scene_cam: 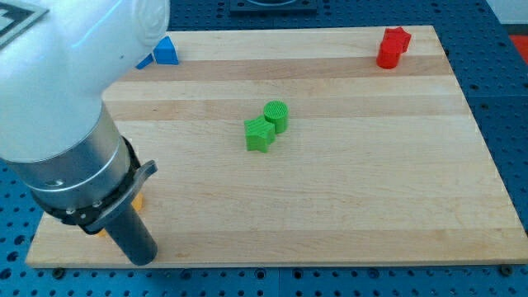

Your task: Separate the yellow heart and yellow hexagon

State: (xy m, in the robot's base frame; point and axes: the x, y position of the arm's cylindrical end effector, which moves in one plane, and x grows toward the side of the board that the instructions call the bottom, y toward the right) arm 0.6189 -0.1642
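The arm's big body fills the view's left and hides most of the yellow blocks. Only two small yellow-orange slivers show from behind it: one (pixel 139 200) just right of the arm's collar, another (pixel 98 232) at its lower left. I cannot tell which is the heart and which the hexagon. The dark rod comes down at the board's bottom left corner. My tip (pixel 142 259) rests near the board's bottom edge, just below and between the two slivers.
A green star (pixel 259 134) and a green cylinder (pixel 277 116) touch each other near the board's middle. A red block (pixel 393 46) sits at the top right. A blue block (pixel 167 51) and a second blue piece (pixel 146 60) sit at the top left.
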